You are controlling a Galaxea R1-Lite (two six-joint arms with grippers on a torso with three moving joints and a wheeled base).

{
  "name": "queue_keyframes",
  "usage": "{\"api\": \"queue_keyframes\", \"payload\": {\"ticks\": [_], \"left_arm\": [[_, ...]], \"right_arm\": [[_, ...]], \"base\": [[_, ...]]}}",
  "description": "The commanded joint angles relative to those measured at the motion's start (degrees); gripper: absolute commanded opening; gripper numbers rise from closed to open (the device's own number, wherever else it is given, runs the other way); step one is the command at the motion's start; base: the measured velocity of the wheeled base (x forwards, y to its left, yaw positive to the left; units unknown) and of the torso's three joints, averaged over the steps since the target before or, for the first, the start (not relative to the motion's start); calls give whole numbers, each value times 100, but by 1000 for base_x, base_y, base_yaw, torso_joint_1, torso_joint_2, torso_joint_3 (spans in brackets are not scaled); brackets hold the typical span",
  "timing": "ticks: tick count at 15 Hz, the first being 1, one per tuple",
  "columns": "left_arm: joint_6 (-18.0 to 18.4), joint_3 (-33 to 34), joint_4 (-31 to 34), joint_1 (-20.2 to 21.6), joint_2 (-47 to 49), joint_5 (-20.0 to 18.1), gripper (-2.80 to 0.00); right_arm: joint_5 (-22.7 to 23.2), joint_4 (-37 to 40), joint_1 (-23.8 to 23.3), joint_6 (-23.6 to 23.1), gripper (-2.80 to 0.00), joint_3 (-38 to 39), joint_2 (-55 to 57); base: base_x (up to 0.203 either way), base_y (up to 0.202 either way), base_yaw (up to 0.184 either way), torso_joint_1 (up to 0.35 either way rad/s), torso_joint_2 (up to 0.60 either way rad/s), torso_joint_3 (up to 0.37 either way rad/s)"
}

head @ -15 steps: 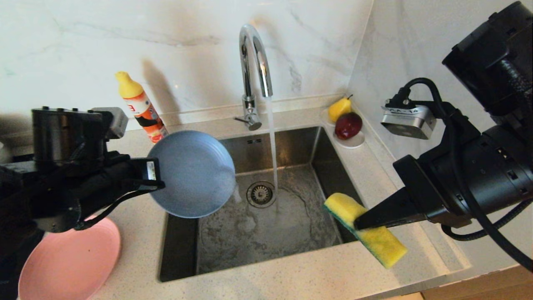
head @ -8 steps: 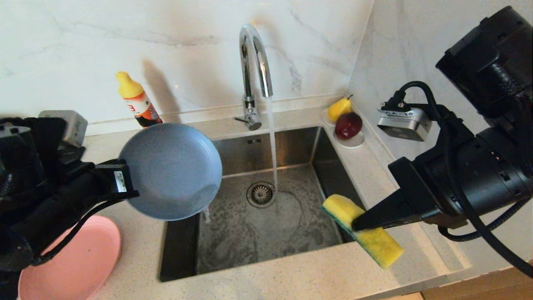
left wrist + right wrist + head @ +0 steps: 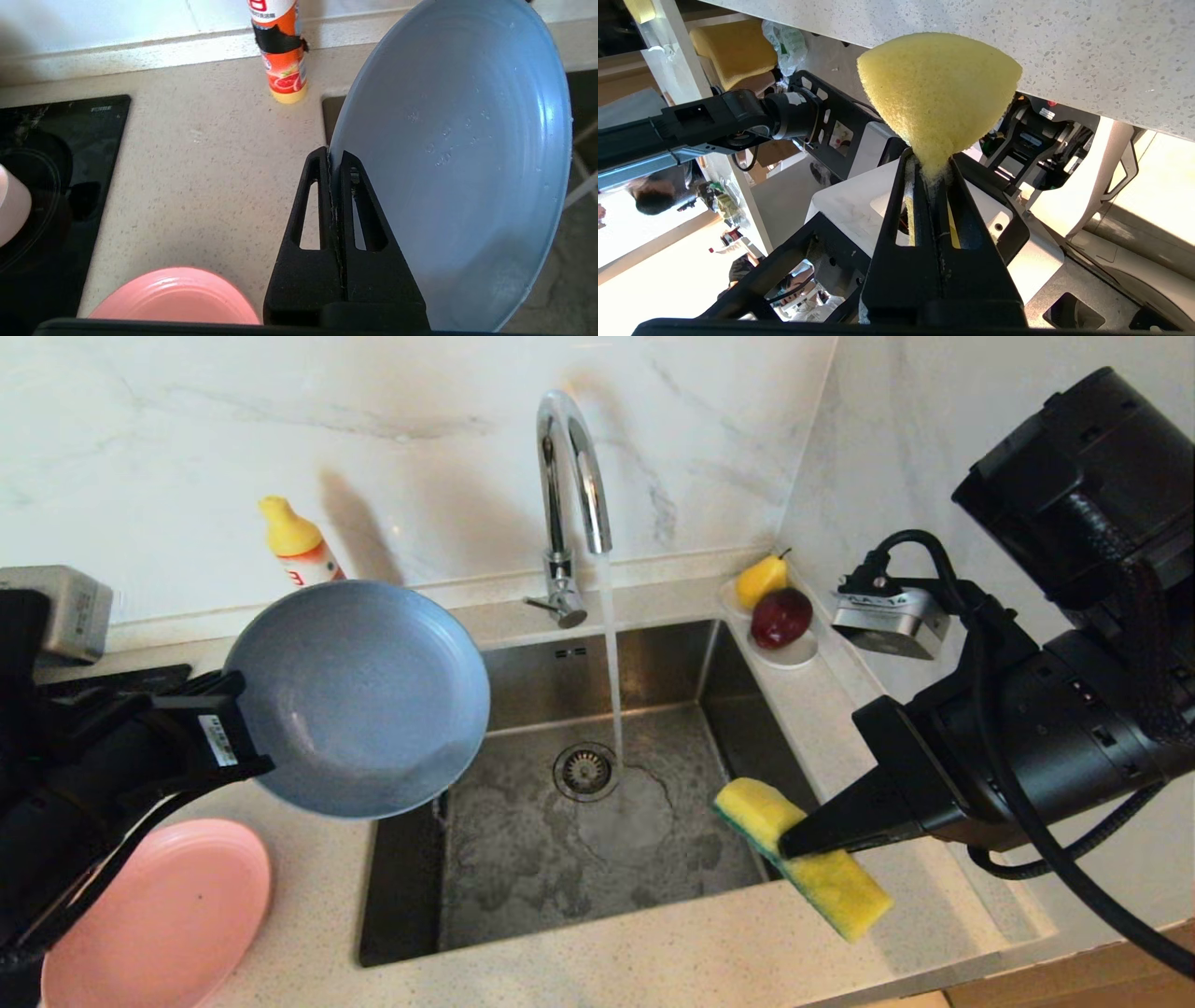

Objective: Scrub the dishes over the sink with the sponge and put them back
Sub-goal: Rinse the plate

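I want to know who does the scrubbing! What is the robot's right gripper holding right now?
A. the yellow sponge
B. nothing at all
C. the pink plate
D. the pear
A: the right gripper is pinched shut on the yellow sponge at the sink's right edge, while the left gripper grips the blue-grey plate.

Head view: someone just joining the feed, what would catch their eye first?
Probably the blue-grey plate, held tilted by its rim in the left gripper over the sink's left edge. Next, the yellow sponge pinched in the right gripper above the sink's front right corner. Between them, water streams from the tap towards the drain.
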Motion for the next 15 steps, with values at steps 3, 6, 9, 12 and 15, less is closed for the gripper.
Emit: {"api": "queue_keyframes", "payload": {"ticks": [3, 6, 9, 12, 15], "left_arm": [[-82, 225, -16, -6, 139, -77, -280], [-465, 432, 17, -3, 572, -125, -280], [-831, 470, 197, 2, 869, -55, -280], [-1456, 298, 861, 2, 653, -230, -280], [-2291, -377, 2343, 2, 568, -479, -280]], "right_arm": [[15, 36, 12, 9, -280, 7, -90], [15, 51, -41, 26, -280, 56, -15], [15, 45, -57, 26, -280, 117, 118], [24, 37, -169, 26, -280, 193, 166], [23, 37, -288, 18, -280, 198, 174]], "base": [[0, 0, 0, 0, 0, 0], [0, 0, 0, 0, 0, 0], [0, 0, 0, 0, 0, 0], [0, 0, 0, 0, 0, 0], [0, 0, 0, 0, 0, 0]]}}
